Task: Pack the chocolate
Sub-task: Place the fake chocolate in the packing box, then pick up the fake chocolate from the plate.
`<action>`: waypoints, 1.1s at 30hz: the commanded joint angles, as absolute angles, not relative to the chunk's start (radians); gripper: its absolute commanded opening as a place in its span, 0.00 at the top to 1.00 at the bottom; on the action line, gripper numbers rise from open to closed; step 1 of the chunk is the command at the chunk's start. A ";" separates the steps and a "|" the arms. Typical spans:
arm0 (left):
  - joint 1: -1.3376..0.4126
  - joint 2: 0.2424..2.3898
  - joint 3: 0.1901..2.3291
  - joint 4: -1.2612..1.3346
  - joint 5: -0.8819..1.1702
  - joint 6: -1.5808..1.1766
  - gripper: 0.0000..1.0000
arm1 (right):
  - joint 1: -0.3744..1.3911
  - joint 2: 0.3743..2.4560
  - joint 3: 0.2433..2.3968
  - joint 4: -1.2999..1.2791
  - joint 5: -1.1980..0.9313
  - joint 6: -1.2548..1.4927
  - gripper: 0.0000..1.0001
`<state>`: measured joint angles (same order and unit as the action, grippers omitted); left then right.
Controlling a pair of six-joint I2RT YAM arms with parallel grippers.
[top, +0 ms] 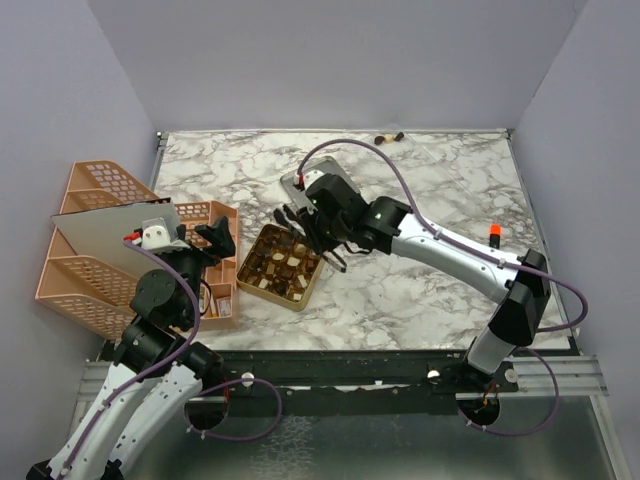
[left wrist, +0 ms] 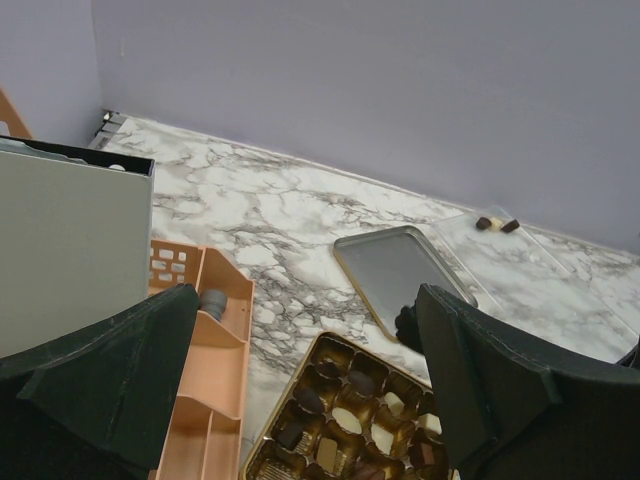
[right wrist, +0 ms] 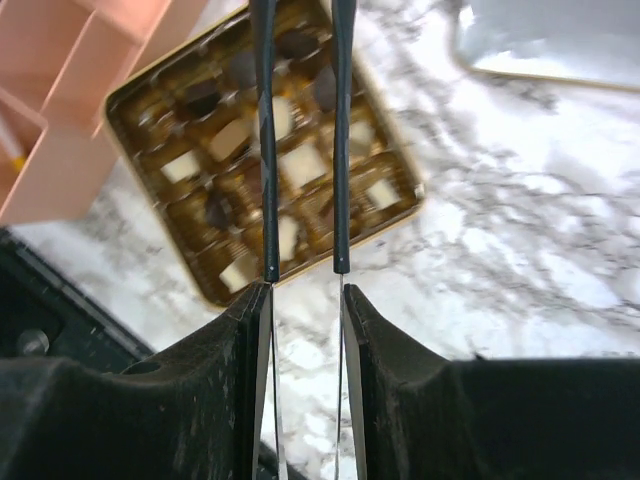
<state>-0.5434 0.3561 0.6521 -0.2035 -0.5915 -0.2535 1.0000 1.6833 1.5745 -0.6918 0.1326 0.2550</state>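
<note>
**Right claw poised over the tray of chocolates**

From above, we see the right arm reaching across the marble table so that its claw hangs directly over a golden square tray near the front left. Most of the chocolates, dark, tan and cream, sit in the tray's little pockets. Two loose pieces lie close together at the far edge. We judge the arm is placed to set a piece down or straighten one. A flat lid lies just behind the tray, partly under the arm, off so the pockets can be reached.

From the left wrist, we see the left claw with its fingers spread wide and holding nothing. It hangs above an orange organizer beside the tray, out of the other arm's way.

From the right wrist, we look down two thin fingers running parallel with a narrow gap between them, the tray's middle pockets below. Their tips run off the top edge, so we cannot tell whether a piece is pinched there.
</note>
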 commanded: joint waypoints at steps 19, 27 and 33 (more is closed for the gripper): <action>-0.541 0.347 0.642 -0.188 -0.581 -0.256 0.01 | 0.522 1.966 1.857 -0.659 0.312 0.064 0.63; -0.541 0.349 0.642 -0.187 -0.581 -0.255 0.01 | 0.401 2.197 2.104 -0.722 0.244 0.047 0.64; -0.541 0.348 0.642 -0.187 -0.585 -0.255 0.01 | 0.346 2.337 2.261 -0.749 0.244 0.045 0.64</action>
<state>-0.5434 0.3542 0.6521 -0.2039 -0.5911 -0.2535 0.3679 2.2700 2.1765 -0.7094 0.2638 0.0589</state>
